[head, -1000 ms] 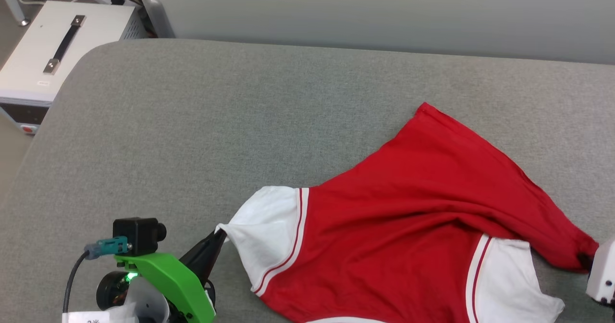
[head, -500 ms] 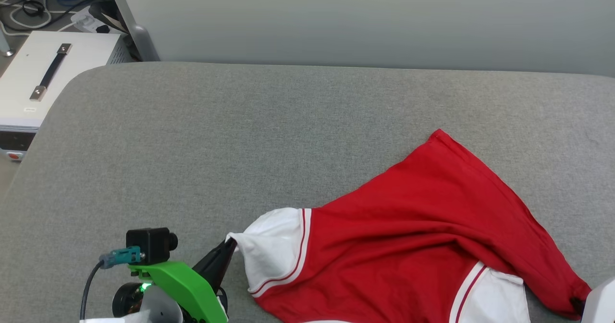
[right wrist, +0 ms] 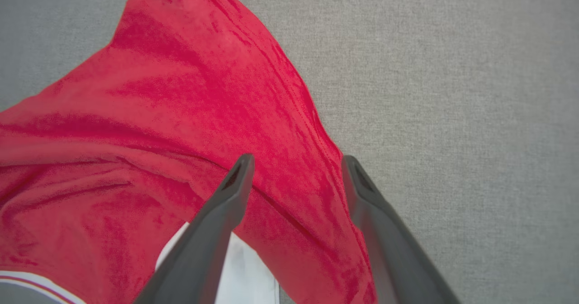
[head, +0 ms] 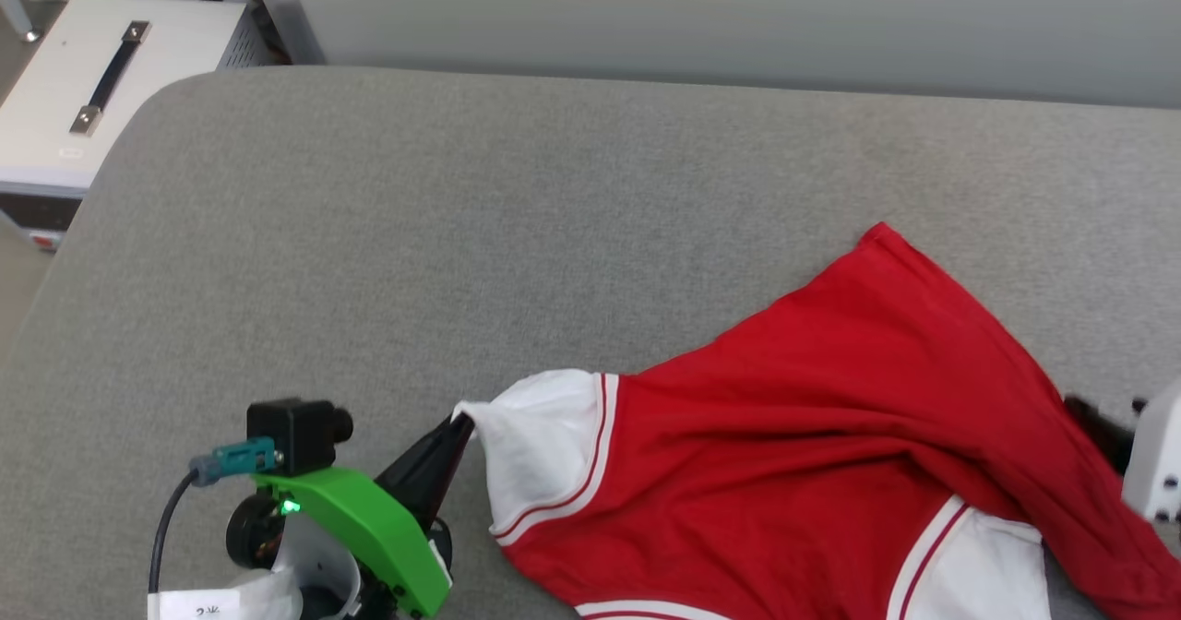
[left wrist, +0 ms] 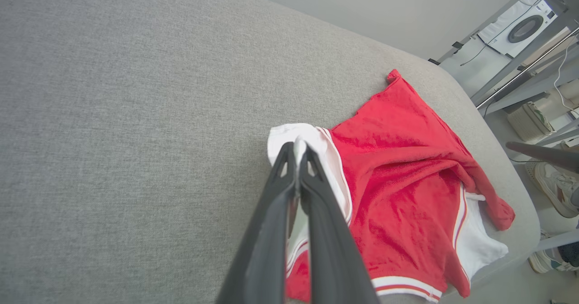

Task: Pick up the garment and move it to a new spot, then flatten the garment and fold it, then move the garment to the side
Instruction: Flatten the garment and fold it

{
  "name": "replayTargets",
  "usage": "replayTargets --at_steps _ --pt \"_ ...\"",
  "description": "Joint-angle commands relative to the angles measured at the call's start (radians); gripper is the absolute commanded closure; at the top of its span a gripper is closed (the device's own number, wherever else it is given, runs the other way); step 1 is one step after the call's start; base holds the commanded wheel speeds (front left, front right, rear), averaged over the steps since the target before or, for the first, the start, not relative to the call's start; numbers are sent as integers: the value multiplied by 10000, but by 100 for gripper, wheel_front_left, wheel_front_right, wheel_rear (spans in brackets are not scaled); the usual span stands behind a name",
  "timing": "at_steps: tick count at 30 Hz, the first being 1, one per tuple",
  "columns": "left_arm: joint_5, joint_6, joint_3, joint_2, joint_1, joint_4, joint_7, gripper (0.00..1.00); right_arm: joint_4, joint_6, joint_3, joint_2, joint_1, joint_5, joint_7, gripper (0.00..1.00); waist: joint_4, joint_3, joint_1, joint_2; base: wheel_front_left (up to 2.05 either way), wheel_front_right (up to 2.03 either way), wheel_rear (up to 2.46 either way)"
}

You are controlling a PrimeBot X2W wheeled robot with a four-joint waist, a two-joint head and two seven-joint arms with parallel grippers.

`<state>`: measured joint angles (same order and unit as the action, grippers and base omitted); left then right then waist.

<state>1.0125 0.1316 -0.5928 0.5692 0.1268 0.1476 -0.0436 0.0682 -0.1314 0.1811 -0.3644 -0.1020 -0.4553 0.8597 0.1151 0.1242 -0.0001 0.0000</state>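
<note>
Since a second ago my right gripper (right wrist: 298, 159) has let go. Its two dark fingers, which were pinched on the red edge at the right border of the head view, now stand wide apart over that edge and hold nothing. The head camera has shifted a little too.

A broad grey woven padded surface (head: 461, 232) takes up most of the head view. On it, in the lower right of the frame, lies the rumpled red garment with short white sleeves (head: 830, 435), one red corner pointing to the upper right. Its left-hand white sleeve with red stripe trim (head: 544, 445) sits at lower centre.

My left gripper (head: 459, 431), at the lower left, is clamped tight on that sleeve's tip. White cloth shows between its tips in the left wrist view.

A white metal box with a black strap handle (head: 101, 94) stands in the upper left corner.
</note>
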Motion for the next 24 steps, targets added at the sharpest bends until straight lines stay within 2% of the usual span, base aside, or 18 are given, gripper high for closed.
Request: replayTargets --at_steps 1,4,7,9,15,24 --pt "-186 -54 0 -14 298 156 -5 100 216 7 -178 -163 -543 -4 286 0 477 630 1 0 0 0 0" --pt "-320 -87 -63 -55 570 360 -63 100 326 7 -548 -355 -1493 56 856 0 813 1084 1 0 0 0 0" --pt "-418 -147 -169 -114 804 558 -157 100 -104 7 -791 -338 -2609 -55 1428 0 1168 1539 1 0 0 0 0" --pt "-467 -200 -251 -196 964 700 -206 100 -499 7 -1037 -564 -3250 99 1688 0 1419 1806 1 0 0 0 0" --pt "-613 -276 -383 -394 1301 921 -209 100 -1695 7 -1745 -1125 -4745 415 1837 0 1999 2416 1 0 0 0 0" --pt "-623 -441 -518 -628 1455 950 -101 100 -3020 7 -2342 -1773 -5615 512 1829 0 2557 2952 1 0 0 0 0"
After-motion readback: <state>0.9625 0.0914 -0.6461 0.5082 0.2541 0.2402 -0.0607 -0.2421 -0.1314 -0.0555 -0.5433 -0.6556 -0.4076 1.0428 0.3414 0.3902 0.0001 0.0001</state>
